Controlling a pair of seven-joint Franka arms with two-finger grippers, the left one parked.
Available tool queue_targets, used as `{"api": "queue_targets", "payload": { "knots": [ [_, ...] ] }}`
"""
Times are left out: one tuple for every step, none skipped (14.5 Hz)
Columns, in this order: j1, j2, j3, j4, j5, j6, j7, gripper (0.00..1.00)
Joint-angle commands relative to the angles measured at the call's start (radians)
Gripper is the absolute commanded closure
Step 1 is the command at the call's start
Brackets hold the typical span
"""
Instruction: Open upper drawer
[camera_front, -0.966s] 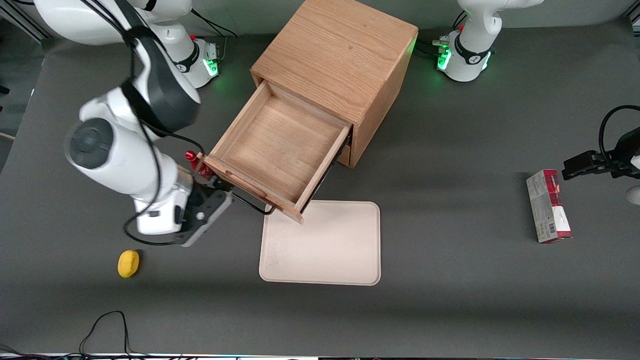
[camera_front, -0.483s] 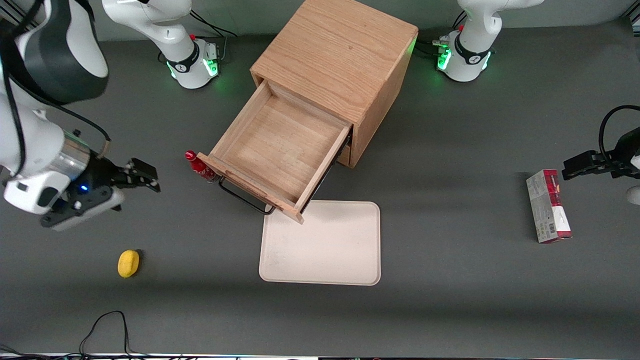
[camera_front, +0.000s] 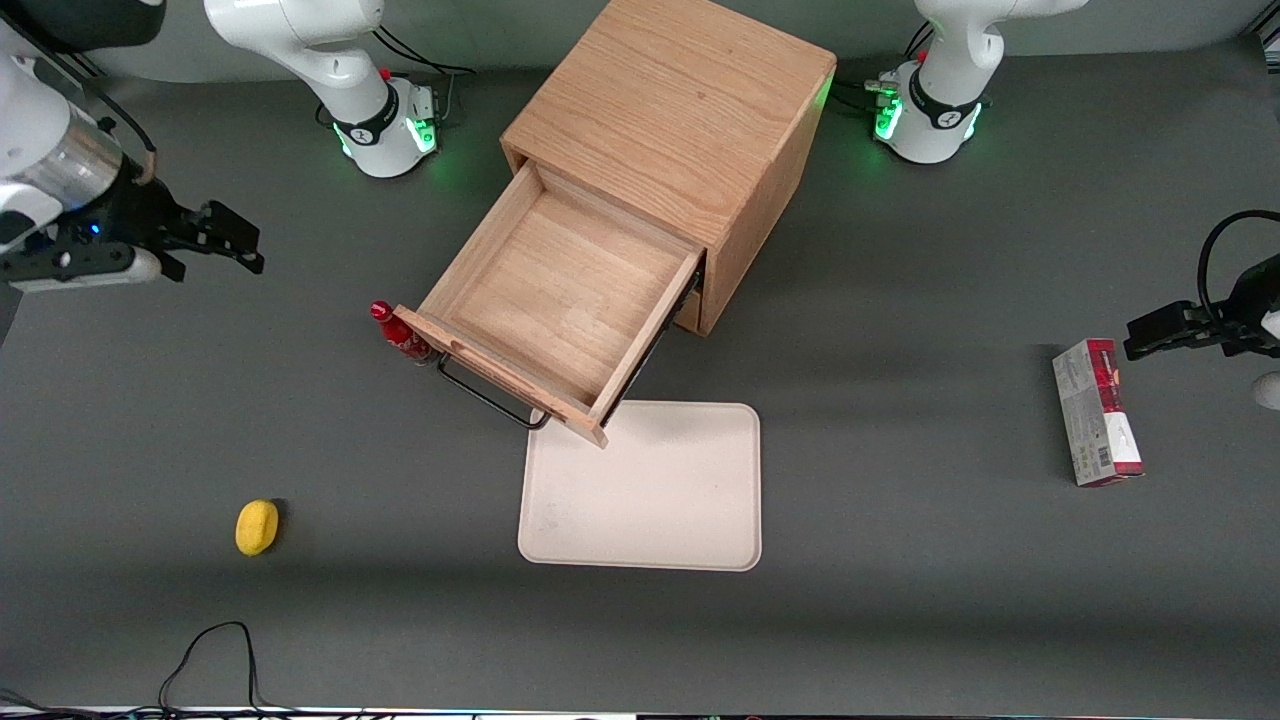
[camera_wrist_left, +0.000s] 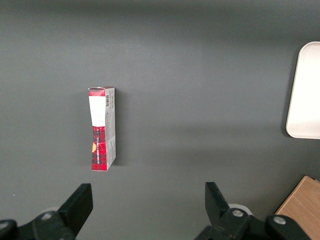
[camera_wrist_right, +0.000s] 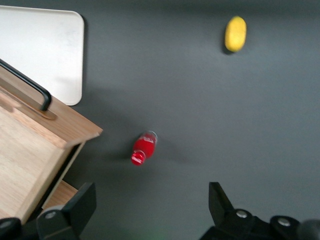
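Front view: upper drawer (camera_front: 555, 315) open, end effector (camera_front: 235, 240) apart, spread.

The upper drawer (camera_front: 560, 305) juts over a tray (camera_front: 640, 487); the gripper (camera_front: 232, 238) hangs apart, toward the working arm's end.

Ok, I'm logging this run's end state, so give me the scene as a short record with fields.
upper drawer: pulled far out of the cabinet, nothing in it
handle: free, nothing gripping it
claw: open, holding nothing, up over the table's working-arm end
red bottle: beside the drawer front
tray: nearer the camera than the drawer
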Motion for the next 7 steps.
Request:
{"api": "queue_targets", "payload": {
  "knots": [
    [0.003,-0.034,-0.02,-0.047,-0.034,0.016,0.035,0.0],
    [0.002,-0.024,-0.02,-0.041,-0.036,0.016,0.035,0.0],
    [0.003,-0.017,-0.019,-0.027,-0.036,0.014,0.038,0.0],
    [0.003,-0.012,-0.019,-0.023,-0.036,0.014,0.036,0.0],
    [0.003,-0.006,-0.017,-0.009,-0.036,0.014,0.038,0.0],
    [0.003,0.005,-0.016,-0.001,-0.038,0.014,0.038,0.0],
    [0.005,0.02,-0.016,0.022,-0.038,0.011,0.039,0.0]
  ]
}}
